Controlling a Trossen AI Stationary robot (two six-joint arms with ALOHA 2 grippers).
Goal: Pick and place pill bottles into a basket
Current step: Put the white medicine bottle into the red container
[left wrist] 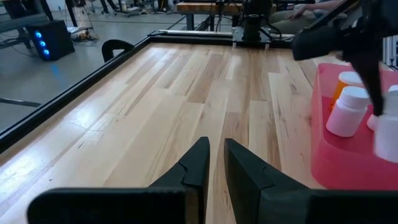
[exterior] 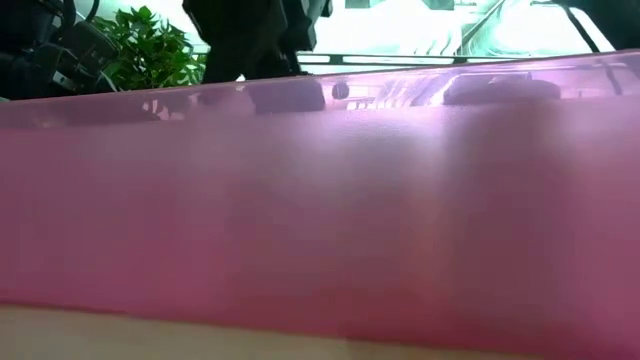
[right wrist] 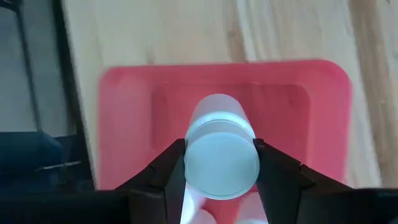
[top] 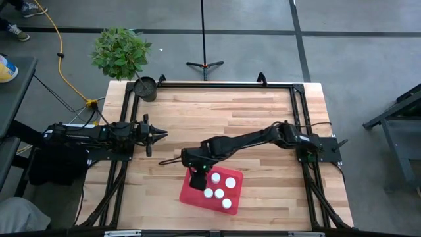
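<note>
Right gripper clamped on a pill bottle by its cap, hanging over the basket near its left edge for the drop. Left gripper idles nearly pinched at the table's left edge.

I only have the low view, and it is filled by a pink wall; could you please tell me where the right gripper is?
Observer: The right gripper hangs over the red tray, at the end nearer the left arm.
Operator: Is it holding anything?
Observer: Yes, its fingers are shut on a white-capped pill bottle.
Operator: And the left arm?
Observer: The left gripper waits at the table's left side, apart from the tray.
</note>
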